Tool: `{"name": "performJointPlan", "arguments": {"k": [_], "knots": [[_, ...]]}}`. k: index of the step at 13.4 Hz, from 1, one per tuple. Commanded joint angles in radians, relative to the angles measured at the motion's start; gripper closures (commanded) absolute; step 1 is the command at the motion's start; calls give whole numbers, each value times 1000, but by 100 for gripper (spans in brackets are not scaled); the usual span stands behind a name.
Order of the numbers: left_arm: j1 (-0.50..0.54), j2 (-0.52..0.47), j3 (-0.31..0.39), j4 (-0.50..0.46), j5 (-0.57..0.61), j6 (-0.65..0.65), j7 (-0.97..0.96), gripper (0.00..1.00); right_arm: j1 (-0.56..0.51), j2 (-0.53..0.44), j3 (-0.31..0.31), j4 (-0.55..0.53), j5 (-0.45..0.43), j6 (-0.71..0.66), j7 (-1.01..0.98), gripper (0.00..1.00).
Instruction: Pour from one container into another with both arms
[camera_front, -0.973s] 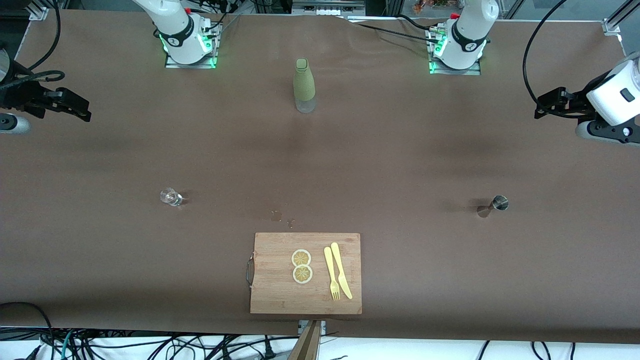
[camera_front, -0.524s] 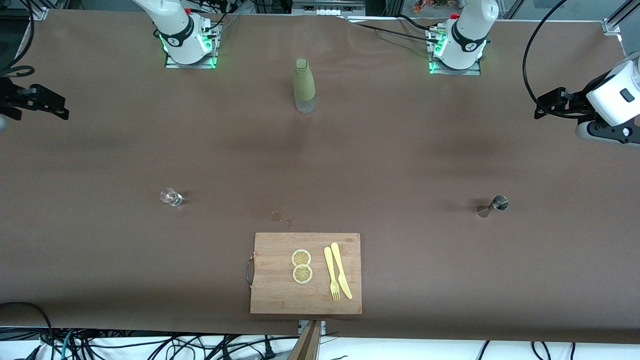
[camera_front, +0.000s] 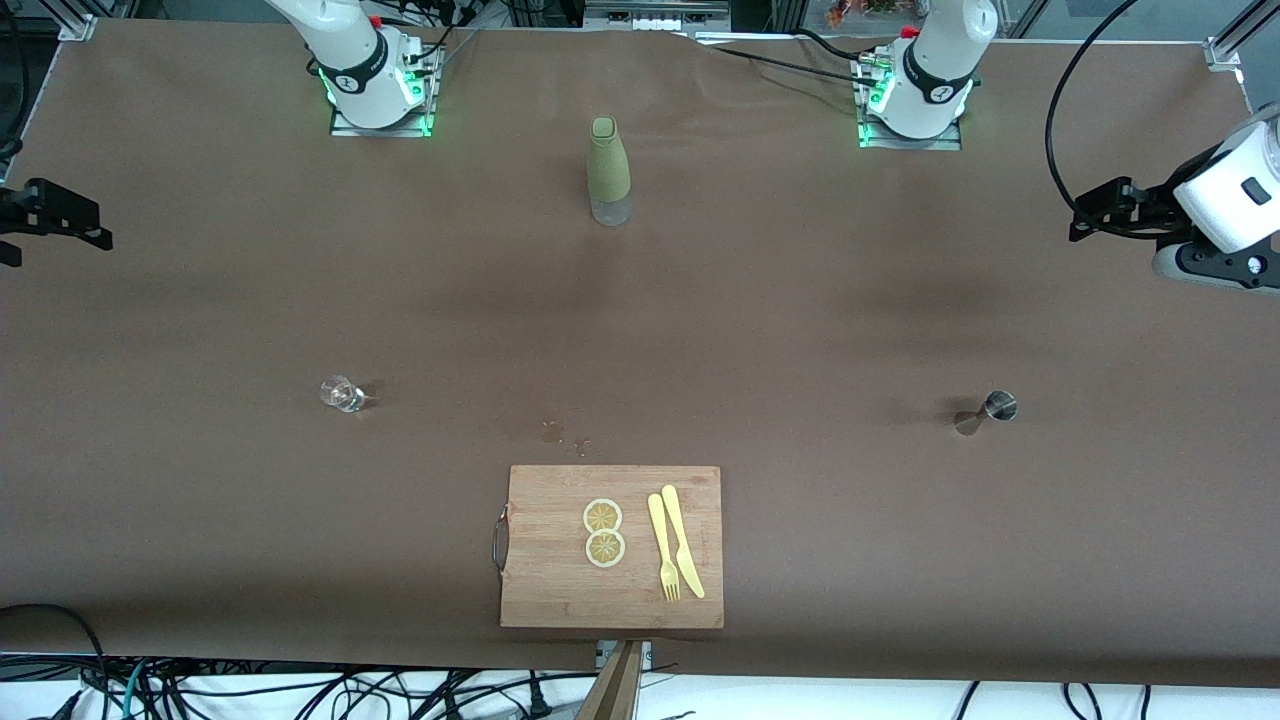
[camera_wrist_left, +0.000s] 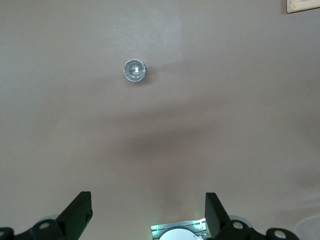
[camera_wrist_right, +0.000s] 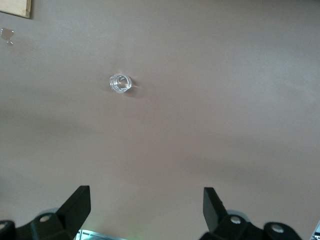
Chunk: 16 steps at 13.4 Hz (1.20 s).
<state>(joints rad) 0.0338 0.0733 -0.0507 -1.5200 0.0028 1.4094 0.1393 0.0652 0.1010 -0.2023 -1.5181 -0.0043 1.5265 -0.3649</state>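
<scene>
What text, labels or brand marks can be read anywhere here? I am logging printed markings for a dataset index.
No readable text in any view.
Green bottle: no label visible.
Metal jigger, small glass, cutting board: no markings visible.
Small dark mark on each arm's base collar, right arm and left arm: too small to read.

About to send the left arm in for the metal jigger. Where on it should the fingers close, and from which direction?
Grip the metal jigger at its narrow waist, coming in level from the side toward the left arm's end of the table. It stands upright, open mouth up in the left wrist view, so a grip from above would likely only catch the rim. The left gripper is open and holds nothing.
</scene>
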Motion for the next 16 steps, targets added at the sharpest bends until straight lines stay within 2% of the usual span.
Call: {"name": "performJointPlan", "arguments": {"k": [1, 8, 10, 14, 16], "knots": [[0, -3, -3, 6, 0, 3, -6, 0, -1, 43, 0, 27, 9, -8, -22, 0], [2, -1, -3, 6, 0, 5, -6, 0, -24, 69, 0, 18, 14, -31, -28, 0], [3, -3, -3, 6, 0, 10, 2, 0, -53, 78, -2, 7, 12, -31, -201, 0], [5, -1, -3, 4, -1, 10, 0, 0, -79, 88, 0, -65, 35, 65, -492, 0], [5, -1, -5, 4, -1, 10, 0, 0, -97, 118, -2, -90, 127, 107, -629, 0]]}}
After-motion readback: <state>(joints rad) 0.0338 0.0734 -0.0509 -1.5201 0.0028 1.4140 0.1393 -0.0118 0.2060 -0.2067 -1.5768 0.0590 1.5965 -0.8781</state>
